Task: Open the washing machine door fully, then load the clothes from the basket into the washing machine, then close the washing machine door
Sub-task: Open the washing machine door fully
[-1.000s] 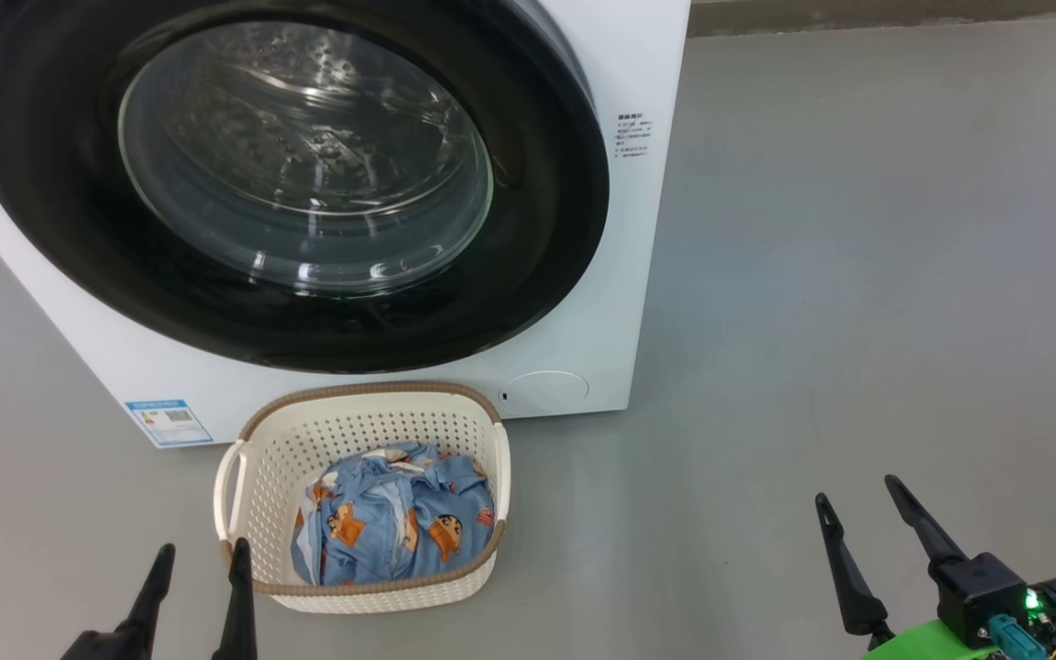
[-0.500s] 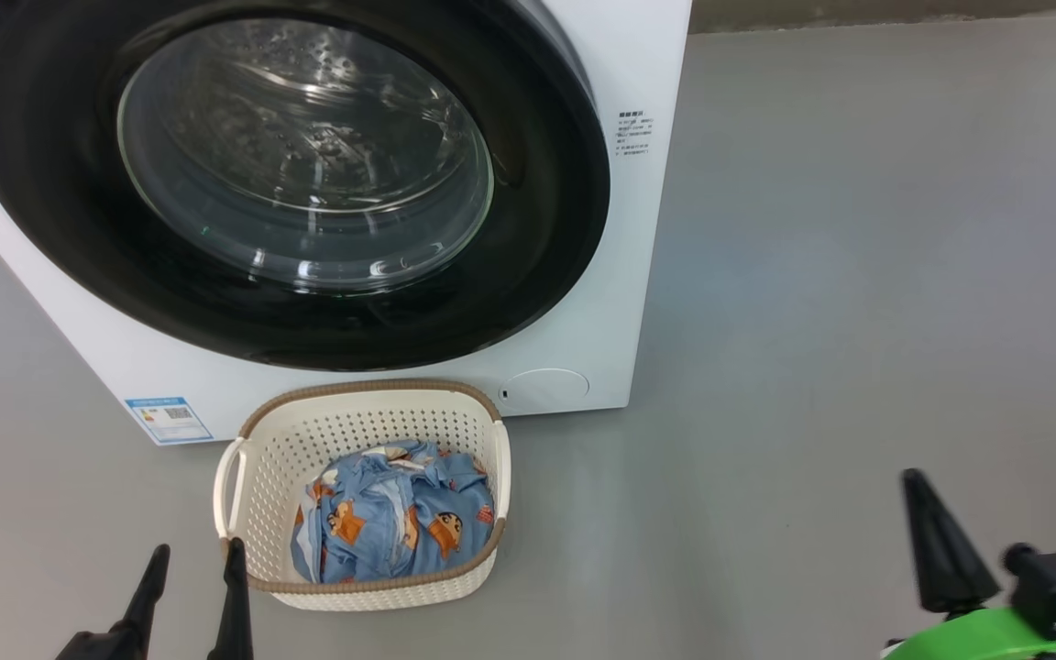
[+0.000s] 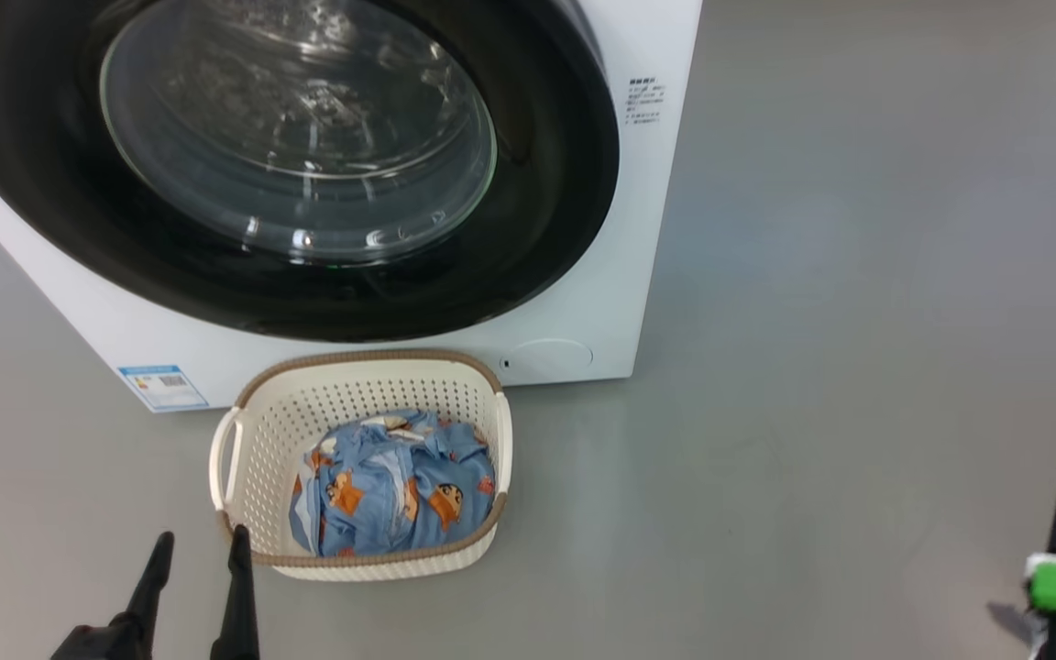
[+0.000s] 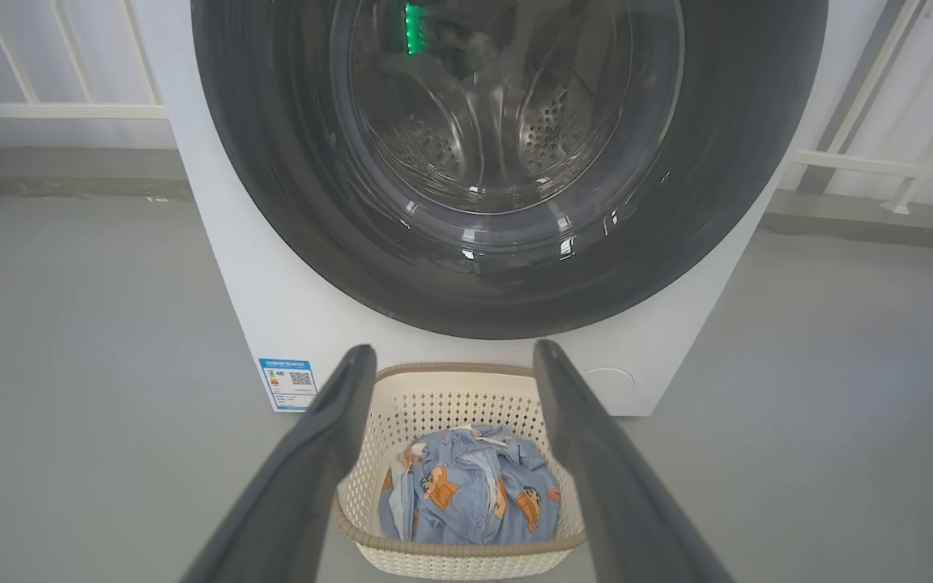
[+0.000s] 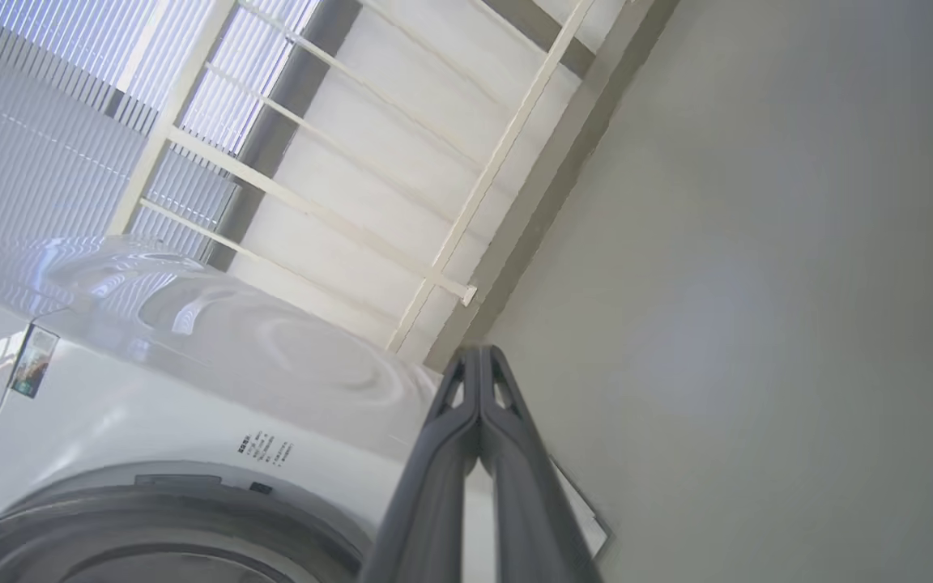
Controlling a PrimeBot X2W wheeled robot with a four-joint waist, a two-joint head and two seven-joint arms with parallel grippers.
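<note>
1. Grey bare floor (image 3: 858, 275) all round, with a white railing along the wall behind. The washing machine (image 3: 652, 229) stands on it with the washing machine door (image 3: 551, 211) shut flat against the front.
2. The basket (image 3: 358, 561) sits just in front of the machine, below the door, with the clothes (image 3: 395, 500) bunched inside.
3. My left gripper (image 3: 202, 533) is spread wide and empty, one finger just beside the basket's near corner. Driving forward carelessly could shove the basket.
4. My right gripper (image 5: 479, 364) is pinched shut on nothing, well out to the right of the machine. It has a long reach to the door rim, and closed tips on glossy black could skid off.
5. I also worry the swinging door may clip the basket rim; I cannot judge the clearance.
6. Writing: a blue label sticker (image 3: 161, 385) with a code square low on the front, and small grey print (image 3: 645, 99) beside the door. Both are too small to read, and I see no brand.
</note>
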